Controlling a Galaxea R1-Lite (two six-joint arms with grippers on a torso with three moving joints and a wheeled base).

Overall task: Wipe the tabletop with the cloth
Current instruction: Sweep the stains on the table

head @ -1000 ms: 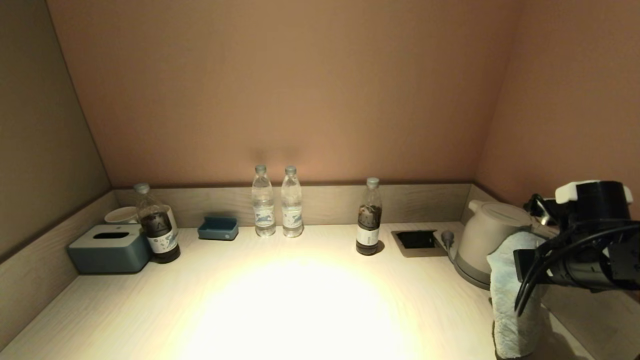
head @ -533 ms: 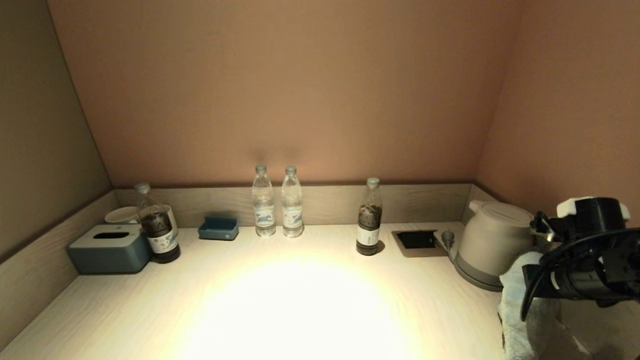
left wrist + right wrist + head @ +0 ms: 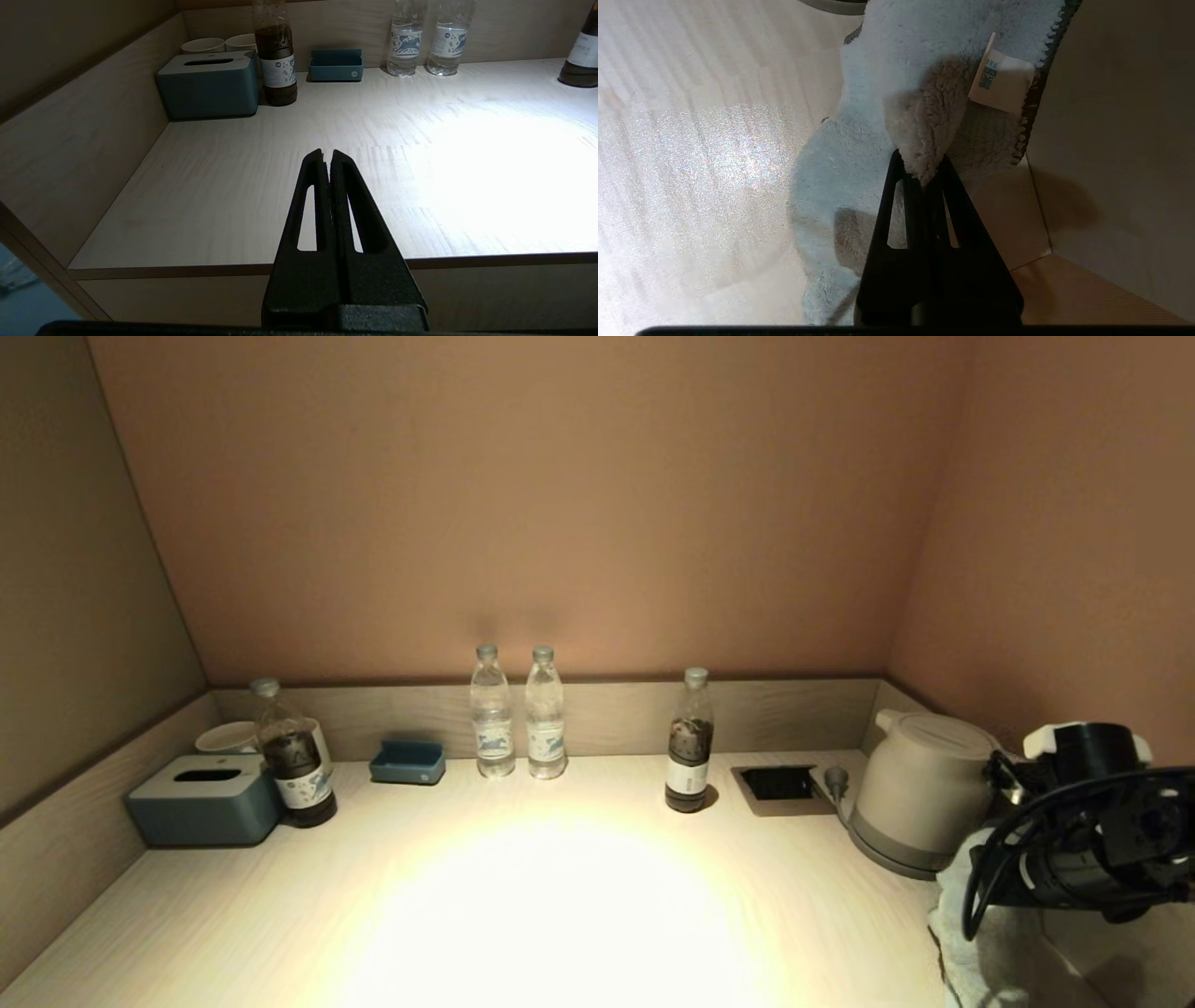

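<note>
Cloth [image 3: 896,70] fluffy terry; tabletop [image 3: 523,896] matt wood-grain.

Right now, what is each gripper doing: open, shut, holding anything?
Left gripper: shut, empty, at the tabletop's front edge.
Right gripper: shut on the cloth, pinching a fold; the cloth lies on the tabletop by the right rim.

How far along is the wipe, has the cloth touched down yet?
Done: the right gripper has the cloth pinched by a fold at the tabletop's right end, near the kettle. In hand: the cloth's lower part looks draped onto the surface. Left: no wiping stroke shows yet; the whole lit middle and left side remain. The left gripper is shut and empty at the front edge.
</note>
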